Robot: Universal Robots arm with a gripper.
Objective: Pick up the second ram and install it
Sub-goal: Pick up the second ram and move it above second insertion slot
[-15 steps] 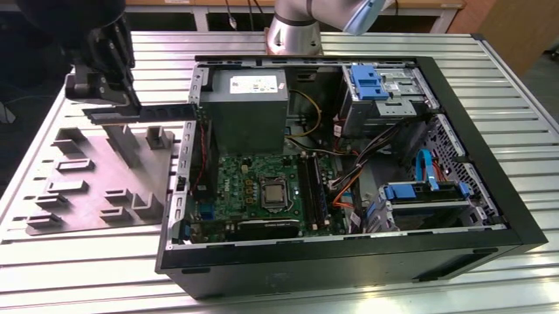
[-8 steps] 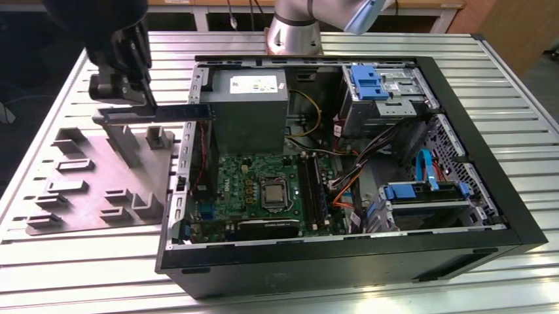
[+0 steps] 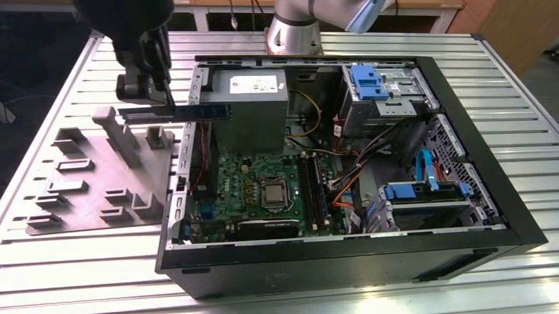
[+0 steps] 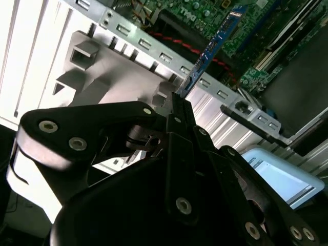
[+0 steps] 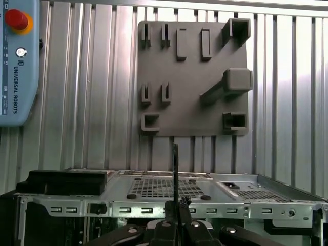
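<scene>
The second ram [image 3: 196, 112], a thin flat stick with a blue-green board and a dark end, hangs level and on edge in the air, above the wall of the open computer case [image 3: 349, 261] between the grey moulded fixture [image 3: 96, 176] and the grey power supply [image 3: 249, 98]. The arm comes down from the exterior view's upper left, with the gripper [image 3: 150, 98] pointing straight down. Its fingers [image 4: 177, 110] are pinched almost together on the stick's upper edge near the dark end.

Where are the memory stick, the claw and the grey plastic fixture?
memory stick [image 3: 205, 112]: exterior view, on its blue-green board.
claw [image 4: 180, 102]: second wrist view, midway between its fingertips, gripping the memory stick.
grey plastic fixture [image 5: 184, 113]: first wrist view, on its flat base.
</scene>
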